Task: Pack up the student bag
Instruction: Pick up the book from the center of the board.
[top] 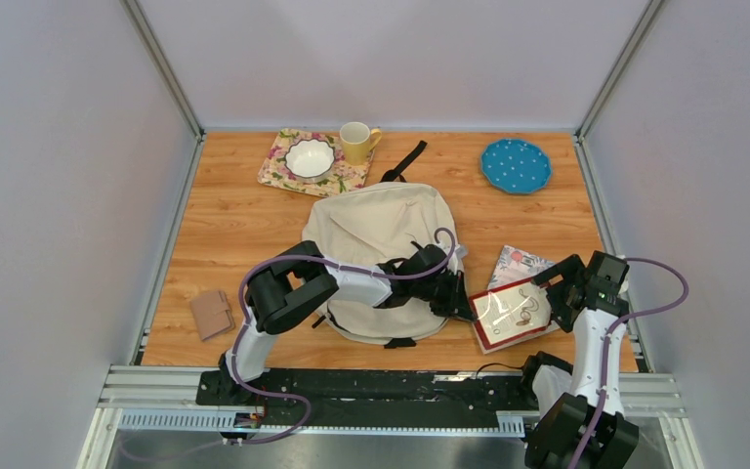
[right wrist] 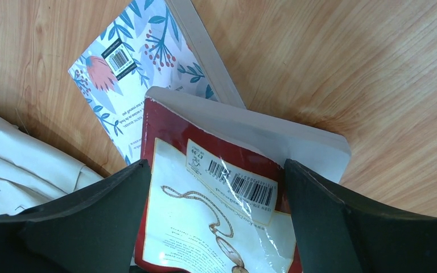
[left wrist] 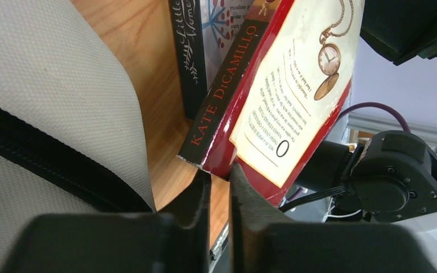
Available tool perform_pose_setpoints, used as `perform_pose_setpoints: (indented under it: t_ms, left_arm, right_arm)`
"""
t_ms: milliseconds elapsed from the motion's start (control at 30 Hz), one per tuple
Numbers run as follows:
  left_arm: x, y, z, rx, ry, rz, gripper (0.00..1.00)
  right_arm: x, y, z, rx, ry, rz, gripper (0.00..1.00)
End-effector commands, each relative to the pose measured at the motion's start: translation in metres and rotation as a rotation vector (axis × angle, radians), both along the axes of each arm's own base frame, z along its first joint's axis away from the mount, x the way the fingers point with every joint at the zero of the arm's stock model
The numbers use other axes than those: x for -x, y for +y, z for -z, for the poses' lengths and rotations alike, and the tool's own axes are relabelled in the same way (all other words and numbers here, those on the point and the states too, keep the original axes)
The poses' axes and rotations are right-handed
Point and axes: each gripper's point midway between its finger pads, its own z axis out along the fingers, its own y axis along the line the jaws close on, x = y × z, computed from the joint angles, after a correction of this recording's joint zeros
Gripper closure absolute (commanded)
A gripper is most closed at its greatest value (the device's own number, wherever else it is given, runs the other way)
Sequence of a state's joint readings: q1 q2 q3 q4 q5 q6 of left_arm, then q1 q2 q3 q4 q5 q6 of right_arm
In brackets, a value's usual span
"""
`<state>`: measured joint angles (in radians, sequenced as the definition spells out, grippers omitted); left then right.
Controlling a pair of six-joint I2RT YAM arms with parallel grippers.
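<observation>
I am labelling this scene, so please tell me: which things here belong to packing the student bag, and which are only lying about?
For the job: student bag, red Kate DiCamillo book, floral Little Women book, perhaps the brown wallet.
Lying about: white bowl, floral placemat, yellow mug, blue dotted plate.

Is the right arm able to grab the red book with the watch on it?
Probably yes. The right fingers stand wide open on either side of the red book, with nothing between them and it. The left fingers, shut, sit at its other corner.
</observation>
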<state>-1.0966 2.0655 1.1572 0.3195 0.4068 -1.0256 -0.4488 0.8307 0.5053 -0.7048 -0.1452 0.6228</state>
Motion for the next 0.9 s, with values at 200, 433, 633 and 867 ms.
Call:
perform_pose_setpoints:
  t_ms: [200,433,633,867]
  left_arm:
    - [-0.009,-0.02,-0.041,0.133,-0.1,0.006,0.37]
    - [-0.01,-0.026,-0.035,0.142,-0.064,-0.007,0.3]
    - [-0.011,-0.015,-0.028,0.155,-0.005,-0.094,0.27]
    - [-0.018,-0.012,-0.033,0.192,-0.025,-0.158,0.26]
  right_arm:
    - [-0.009,0.017,-0.006,-0.089,-0.034,-0.068,0.12]
    - [-0.006,0.028,-0.004,-0.136,-0.035,-0.087,0.13]
    - [0.001,0.033,-0.004,-0.159,-0.033,-0.07,0.13]
    - [0.011,0.042,0.003,-0.197,-0.032,-0.049,0.13]
